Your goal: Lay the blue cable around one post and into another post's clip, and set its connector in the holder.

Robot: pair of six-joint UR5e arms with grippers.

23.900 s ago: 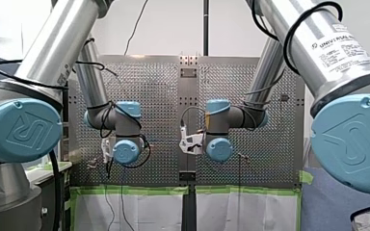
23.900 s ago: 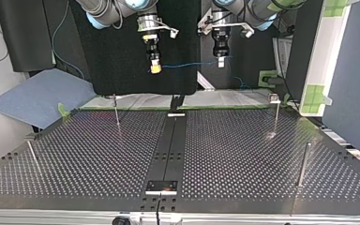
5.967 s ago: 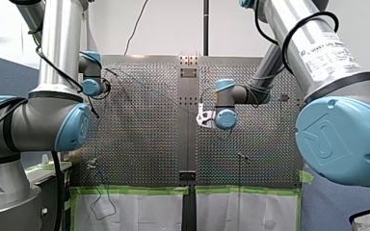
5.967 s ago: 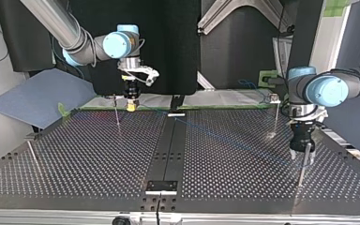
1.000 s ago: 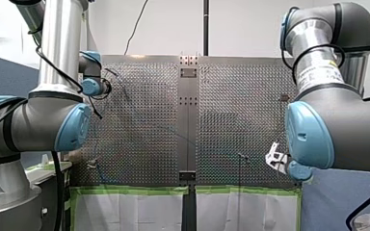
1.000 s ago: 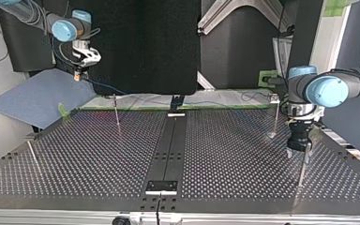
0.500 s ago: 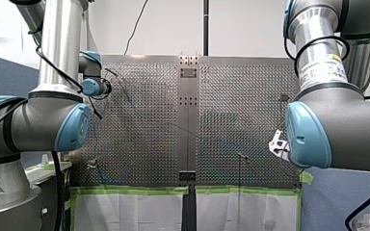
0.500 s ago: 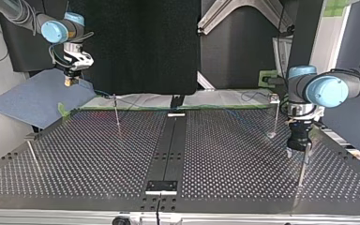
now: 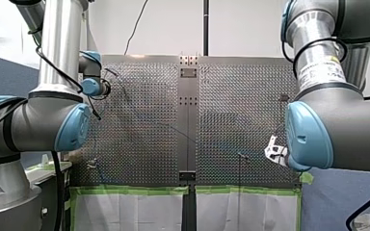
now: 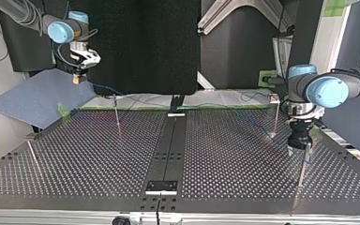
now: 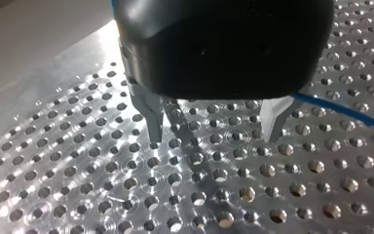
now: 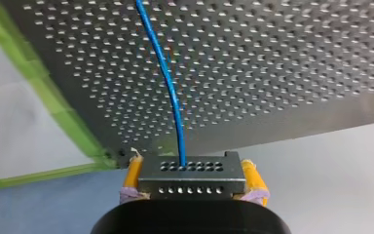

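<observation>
— Blue cable (image 12: 168,73) first. Where does it lie, biggest things down?
— Over the perforated table (image 10: 98,154). In the top view my right arm (image 10: 18,11) enters at eleven o'clock and my left arm (image 10: 337,89) at three. The cable's long axis runs crosswise along the table's far edge, from ten o'clock toward three. It is thin, bright blue and gently curved.
— And its end?
— My right gripper (image 12: 191,165) hangs beyond that far edge at ten o'clock. Its yellow pads (image 12: 133,173) are clamped on the connector (image 12: 190,183), a dark block with rows of holes. The cable leaves it straight ahead, toward the table.
— The other gripper?
— My left gripper (image 11: 213,139) stands low over the table at four o'clock, its metal fingers (image 11: 152,117) apart with nothing between them. The cable passes just beside one finger, outside the gap (so nothing is gripped there).
— Which arm for the routing?
— I judge the left is nearer the clip post (image 10: 275,115) at three o'clock, and the right is nearer the thin post (image 10: 116,112) at nine. I cannot tell whether the cable already rounds either.
</observation>
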